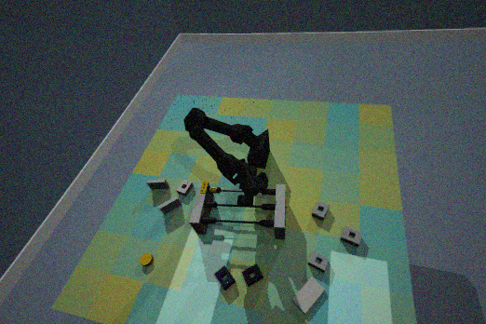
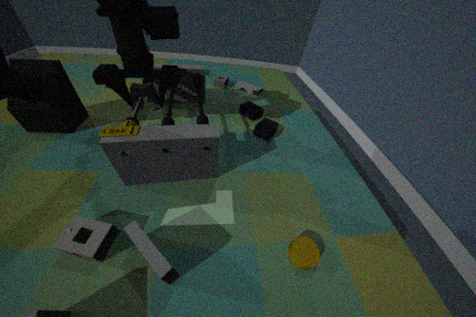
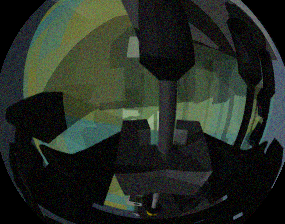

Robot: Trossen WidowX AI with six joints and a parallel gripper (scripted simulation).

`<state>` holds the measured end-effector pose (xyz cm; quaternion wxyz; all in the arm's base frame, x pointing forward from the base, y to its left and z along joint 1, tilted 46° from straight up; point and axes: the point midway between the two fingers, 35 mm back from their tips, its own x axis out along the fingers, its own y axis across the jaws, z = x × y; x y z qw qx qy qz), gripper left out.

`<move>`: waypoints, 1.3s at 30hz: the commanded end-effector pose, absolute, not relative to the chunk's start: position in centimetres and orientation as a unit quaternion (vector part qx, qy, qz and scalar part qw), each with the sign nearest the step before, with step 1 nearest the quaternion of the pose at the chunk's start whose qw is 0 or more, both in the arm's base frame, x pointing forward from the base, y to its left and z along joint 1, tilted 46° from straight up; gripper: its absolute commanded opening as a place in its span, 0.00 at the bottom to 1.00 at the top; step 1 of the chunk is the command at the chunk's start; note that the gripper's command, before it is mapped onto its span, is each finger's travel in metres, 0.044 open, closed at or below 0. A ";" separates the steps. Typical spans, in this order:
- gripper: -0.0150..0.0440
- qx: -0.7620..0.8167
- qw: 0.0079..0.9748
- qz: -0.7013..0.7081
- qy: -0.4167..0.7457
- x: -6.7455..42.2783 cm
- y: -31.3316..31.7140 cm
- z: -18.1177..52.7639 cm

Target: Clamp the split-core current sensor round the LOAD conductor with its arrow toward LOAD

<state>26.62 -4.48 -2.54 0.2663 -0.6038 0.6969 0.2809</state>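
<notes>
A rack of two grey end blocks (image 1: 197, 210) (image 1: 279, 211) (image 2: 162, 155) holds three dark conductors. The yellow LOAD marker (image 1: 204, 187) (image 2: 118, 130) sits on the near block at the end of the outermost conductor (image 1: 228, 190) (image 2: 136, 109) (image 3: 167, 106). The dark split-core sensor (image 2: 145, 90) (image 3: 142, 163) sits round that conductor. My gripper (image 1: 249, 186) (image 2: 141, 84) (image 3: 162, 136) is down over that conductor, shut on the sensor. Its arrow and latch are hidden in the dim light. In the top view the gripper covers most of the sensor.
Several small square blocks with holes lie around the rack, such as a white one (image 2: 82, 236) and two dark ones (image 1: 224, 276) (image 1: 252, 275). A yellow disc (image 1: 145, 259) (image 2: 305, 251) lies apart. A grey slab (image 1: 309, 294) lies in front. The arm's base (image 2: 44, 96) stands behind the rack.
</notes>
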 end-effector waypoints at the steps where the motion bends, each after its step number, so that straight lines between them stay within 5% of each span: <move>1: 0.25 -0.604 0.267 0.281 0.696 26.7 -4.4 -2.5; 39: 0.25 -0.604 0.264 0.282 0.697 26.7 -4.0 -2.1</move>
